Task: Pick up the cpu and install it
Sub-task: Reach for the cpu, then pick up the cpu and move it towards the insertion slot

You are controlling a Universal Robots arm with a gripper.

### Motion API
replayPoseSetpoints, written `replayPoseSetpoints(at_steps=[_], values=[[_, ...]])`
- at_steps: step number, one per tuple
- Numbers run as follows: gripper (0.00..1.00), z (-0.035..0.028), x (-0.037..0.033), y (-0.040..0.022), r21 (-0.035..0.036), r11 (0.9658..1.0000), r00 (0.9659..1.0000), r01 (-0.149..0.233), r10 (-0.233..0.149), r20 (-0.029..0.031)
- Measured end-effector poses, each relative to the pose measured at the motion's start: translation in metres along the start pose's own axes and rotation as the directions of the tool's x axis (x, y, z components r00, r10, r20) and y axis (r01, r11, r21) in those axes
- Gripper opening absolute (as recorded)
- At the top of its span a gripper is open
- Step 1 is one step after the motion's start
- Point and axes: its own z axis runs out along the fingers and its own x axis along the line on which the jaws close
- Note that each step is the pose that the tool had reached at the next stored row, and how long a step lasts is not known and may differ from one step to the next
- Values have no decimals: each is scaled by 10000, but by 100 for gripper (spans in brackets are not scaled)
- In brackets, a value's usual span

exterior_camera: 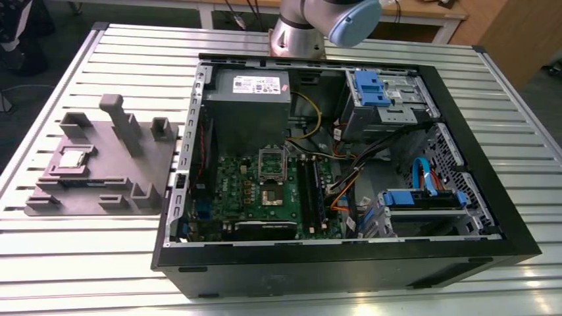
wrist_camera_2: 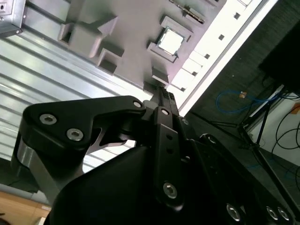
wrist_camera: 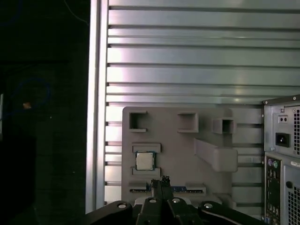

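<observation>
The cpu (exterior_camera: 73, 160) lies flat in a shallow square recess of the grey holder block (exterior_camera: 131, 168), at the middle of the exterior view's left and well apart from the open computer case (exterior_camera: 491, 217). It is a small square chip, tiny beside the case. Its dull silver-grey metal top catches the light, and a thin darker edge shows round it in the first wrist view. Low raised lips of the holder sit just beside it on two opposite sides, and nothing covers it.

From where things lie, I'd judge the job is barely begun: the chip is not lifted and nothing has gone into the machine. In the case, the socket (exterior_camera: 274, 187) on the green motherboard (exterior_camera: 233, 191) looks bare, with its metal frame apparently swung up behind it, so it seems ready to receive the chip. Both the pick and the install are left to do.

The gripper (wrist_camera: 164, 180) hangs high up, off the holder's far left corner in the exterior view and well clear of the chip, not touching. In both wrist views its two black fingers (wrist_camera_2: 159, 93) look clenched together at the tips, with nothing between them.

The holder and the case rest side by side on the slatted aluminium table (exterior_camera: 88, 263), and the arm (exterior_camera: 303, 29) rises at the top centre of the exterior view.
</observation>
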Motion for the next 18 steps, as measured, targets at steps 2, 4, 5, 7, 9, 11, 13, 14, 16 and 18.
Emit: replayPoseSetpoints(at_steps=[2, 4, 5, 7, 9, 11, 13, 14, 16, 18], values=[[10, 3, 46, 0, 0, 10000, 10000, 0, 0, 0], [10, 6, 94, -1, -1, 10000, 10000, 1, -1, 2], [10, 8, 118, -1, 0, 10000, 10000, 1, -1, 2], [10, 9, 160, -1, 0, 10000, 10000, 1, -1, 0], [10, 11, 201, -1, 0, 10000, 10000, 0, 0, 0], [10, 13, 234, -2, 0, 10000, 10000, 1, -1, 0], [10, 13, 242, -2, 0, 10000, 10000, 2, -2, 0], [10, 13, 242, -2, 0, 10000, 10000, 2, -2, 1], [10, 13, 251, -1, 0, 10000, 10000, 1, -1, 1], [10, 13, 251, -1, 0, 10000, 10000, 0, 0, 1]])
